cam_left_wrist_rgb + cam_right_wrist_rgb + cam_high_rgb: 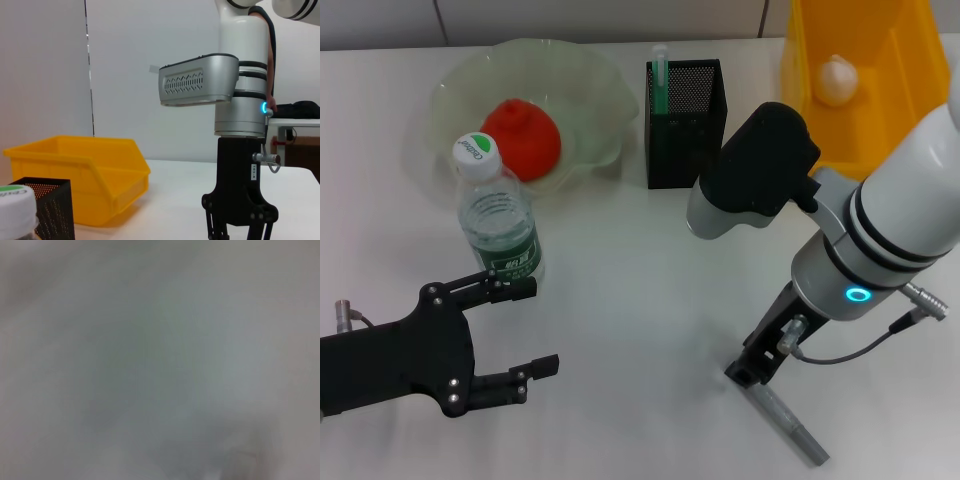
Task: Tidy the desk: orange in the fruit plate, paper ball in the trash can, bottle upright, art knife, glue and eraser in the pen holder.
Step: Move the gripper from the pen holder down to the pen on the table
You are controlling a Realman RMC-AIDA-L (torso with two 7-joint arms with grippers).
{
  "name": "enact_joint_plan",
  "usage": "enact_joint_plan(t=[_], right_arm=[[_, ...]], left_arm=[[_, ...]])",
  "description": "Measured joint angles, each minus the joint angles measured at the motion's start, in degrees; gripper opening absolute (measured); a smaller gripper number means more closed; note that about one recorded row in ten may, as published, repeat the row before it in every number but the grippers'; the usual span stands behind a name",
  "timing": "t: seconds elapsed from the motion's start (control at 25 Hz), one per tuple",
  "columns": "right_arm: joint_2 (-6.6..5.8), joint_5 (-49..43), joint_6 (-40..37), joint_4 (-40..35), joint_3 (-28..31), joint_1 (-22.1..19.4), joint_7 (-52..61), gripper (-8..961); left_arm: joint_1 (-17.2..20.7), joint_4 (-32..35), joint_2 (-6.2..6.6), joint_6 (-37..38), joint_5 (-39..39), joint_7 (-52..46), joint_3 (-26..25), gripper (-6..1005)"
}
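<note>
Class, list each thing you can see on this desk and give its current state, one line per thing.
orange: in the fruit plate
paper ball: in the trash can
bottle: upright, capped
pen holder: upright, holding a green stick
art knife: flat, under right gripper
left gripper: open, beside bottle

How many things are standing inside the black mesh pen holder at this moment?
1 is visible: a green stick stands upright in the far-left corner of the pen holder. The mesh walls hide the bottom, so smaller items may lie inside unseen.
</note>
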Motion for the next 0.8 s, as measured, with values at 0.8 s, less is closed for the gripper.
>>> enact_joint_plan(t=[0.8], right_arm=[[0.00, 0.8, 0.9, 2.4, -2.7, 0.4, 0.0, 353]], left_arm=[[-0.2, 0.1, -0.06, 0.0, 0.0, 0.0, 0.0, 783]])
